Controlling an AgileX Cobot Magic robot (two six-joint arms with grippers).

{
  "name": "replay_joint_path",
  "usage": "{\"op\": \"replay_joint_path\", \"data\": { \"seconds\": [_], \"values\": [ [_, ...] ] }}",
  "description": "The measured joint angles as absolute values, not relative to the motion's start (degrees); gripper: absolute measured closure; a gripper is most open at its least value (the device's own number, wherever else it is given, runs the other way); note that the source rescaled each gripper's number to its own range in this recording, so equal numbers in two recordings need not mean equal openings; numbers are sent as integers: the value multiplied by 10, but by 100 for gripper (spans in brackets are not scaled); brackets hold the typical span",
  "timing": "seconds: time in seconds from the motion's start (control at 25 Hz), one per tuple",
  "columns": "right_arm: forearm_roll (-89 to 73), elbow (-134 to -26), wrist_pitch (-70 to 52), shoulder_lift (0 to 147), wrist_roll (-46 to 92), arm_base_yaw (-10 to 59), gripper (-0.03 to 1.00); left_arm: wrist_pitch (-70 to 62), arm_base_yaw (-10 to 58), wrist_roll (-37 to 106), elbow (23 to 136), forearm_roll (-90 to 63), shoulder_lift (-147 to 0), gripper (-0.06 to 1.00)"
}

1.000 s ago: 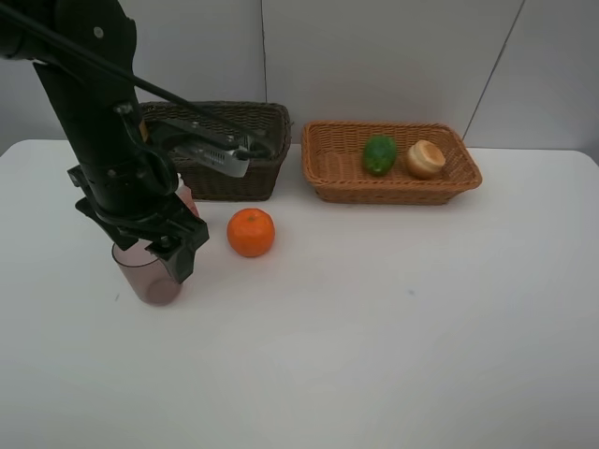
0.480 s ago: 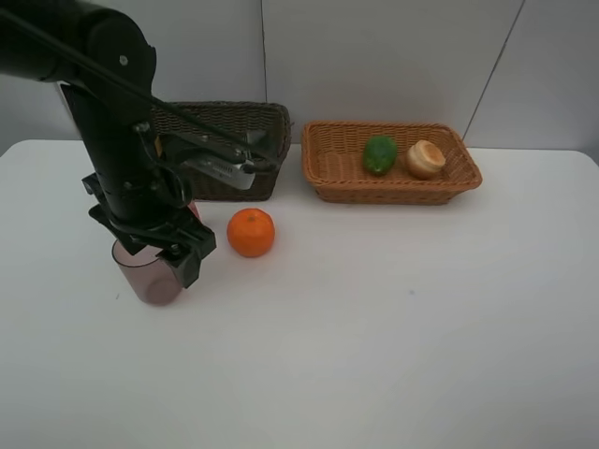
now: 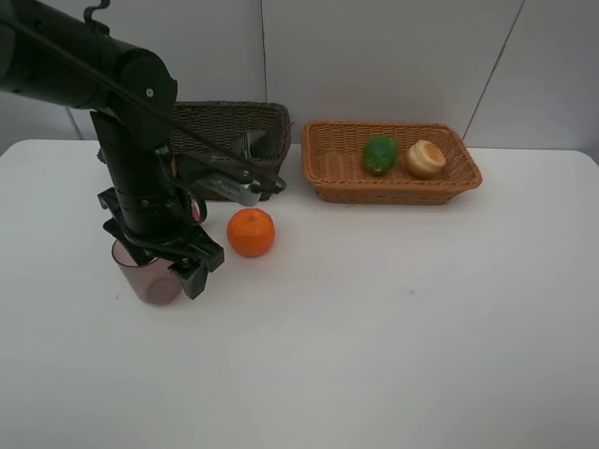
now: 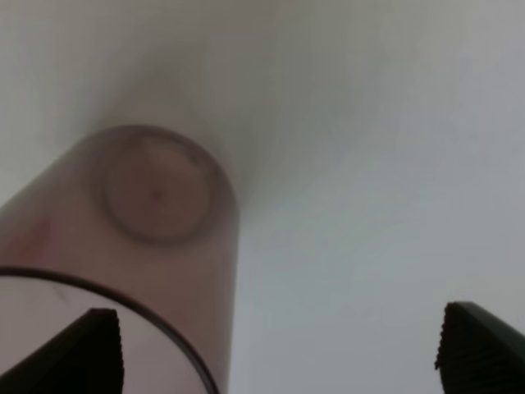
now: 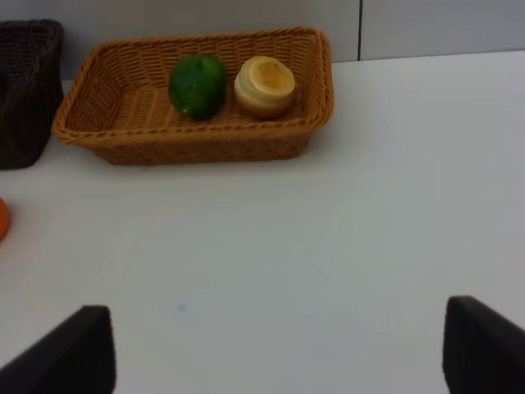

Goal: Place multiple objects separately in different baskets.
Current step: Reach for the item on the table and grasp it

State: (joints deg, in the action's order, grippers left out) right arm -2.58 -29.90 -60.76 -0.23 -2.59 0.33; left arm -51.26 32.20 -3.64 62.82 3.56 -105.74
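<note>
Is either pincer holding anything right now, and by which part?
Nothing is held. The left pincer stands open over the purple cup, which rests on the table. The right pincer is open with nothing between its fingers.

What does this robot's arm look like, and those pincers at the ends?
The left arm is matte black, built of chunky rounded segments, with a thin dark cable strung alongside and a silvery metal piece near the wrist. The left pincer and right pincer end in blunt black fingers.
</note>
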Motion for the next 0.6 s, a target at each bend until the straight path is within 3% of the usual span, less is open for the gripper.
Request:
{"op": "replay_joint_path", "data": {
  "seconds": [0.6],
  "values": [
    [-26,-299,-608,-2,-26,3,15,-474,322,-36,628,40,-1101,-5]
  ]
}}
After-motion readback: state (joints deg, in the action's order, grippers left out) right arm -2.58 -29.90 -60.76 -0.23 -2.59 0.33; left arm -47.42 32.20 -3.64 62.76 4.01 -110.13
